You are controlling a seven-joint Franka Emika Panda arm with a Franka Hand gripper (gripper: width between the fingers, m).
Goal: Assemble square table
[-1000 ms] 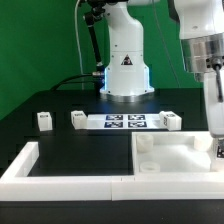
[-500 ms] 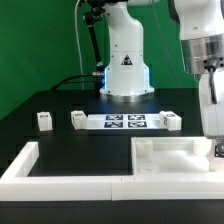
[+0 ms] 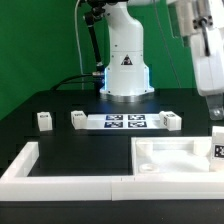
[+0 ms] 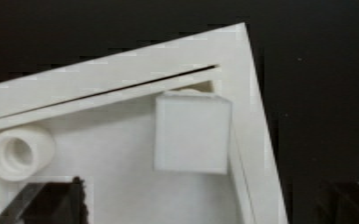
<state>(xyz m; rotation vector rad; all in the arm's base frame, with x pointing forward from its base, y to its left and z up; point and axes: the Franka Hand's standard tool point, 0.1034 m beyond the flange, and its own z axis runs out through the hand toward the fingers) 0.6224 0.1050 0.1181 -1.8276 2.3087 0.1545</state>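
Note:
The white square panel (image 3: 175, 155) lies rim up at the exterior view's front right. One white leg (image 3: 218, 143), its tag showing, stands upright in the panel's near right corner. In the wrist view this leg (image 4: 194, 135) sits inside the panel's corner rim (image 4: 247, 90), next to a round socket (image 4: 16, 150). My gripper (image 3: 214, 104) hangs above this leg, apart from it, open and empty. In the wrist view my gripper (image 4: 202, 205) shows only as two dark fingertips (image 4: 48, 200) at the frame's edge. Three more legs (image 3: 43, 121) (image 3: 77, 119) (image 3: 170, 121) lie on the black table behind.
The marker board (image 3: 125, 122) lies between the loose legs in front of the robot base (image 3: 125, 70). The long white L-shaped border wall (image 3: 60, 165) runs along the front and the exterior view's left, against the panel.
My gripper has risen off the leg at the panel's near right corner. The leg, hidden by the gripper before, now stands free with its tag showing.

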